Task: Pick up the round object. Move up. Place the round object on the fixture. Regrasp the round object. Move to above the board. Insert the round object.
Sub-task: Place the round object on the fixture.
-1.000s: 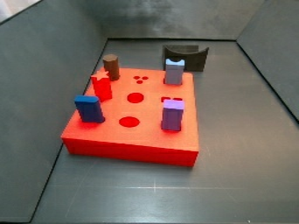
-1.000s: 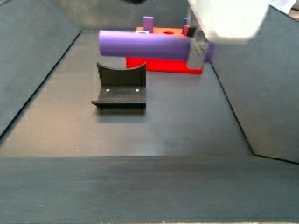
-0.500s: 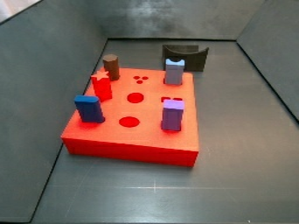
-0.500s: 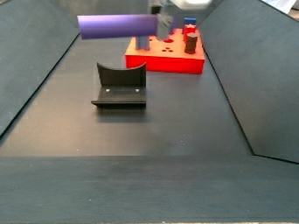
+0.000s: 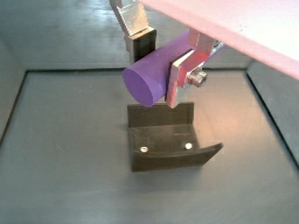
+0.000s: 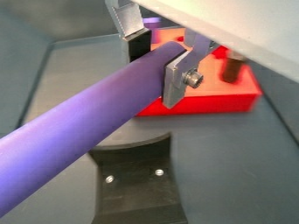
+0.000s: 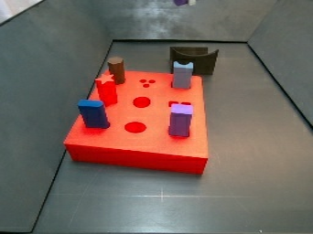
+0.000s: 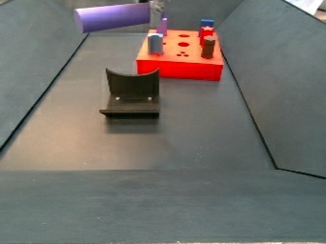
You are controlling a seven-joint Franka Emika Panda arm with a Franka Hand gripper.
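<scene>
The round object (image 5: 156, 76) is a long purple rod, lying level between the silver fingers of my gripper (image 5: 163, 54), which is shut on it near one end. In a wrist view the rod (image 6: 82, 131) runs out long to one side of the gripper (image 6: 158, 63). The dark fixture (image 5: 170, 143) sits on the floor well below the rod, its curved cradle bare. In a side view the rod (image 8: 112, 16) hangs high, beside the red board (image 8: 178, 70) and over the fixture (image 8: 132, 93). Only the rod's tip (image 7: 181, 3) shows in a side view.
The red board (image 7: 134, 152) carries a blue peg (image 7: 93, 113), a purple peg (image 7: 181, 119), a grey-blue peg (image 7: 182, 74) and others, with open round holes between them. The fixture (image 7: 193, 59) stands behind it. Sloping grey walls close in the floor.
The gripper has carried the rod about level to over the fixture, towards the board's end of the floor. The rod's tip now shows at a side view's upper edge.
</scene>
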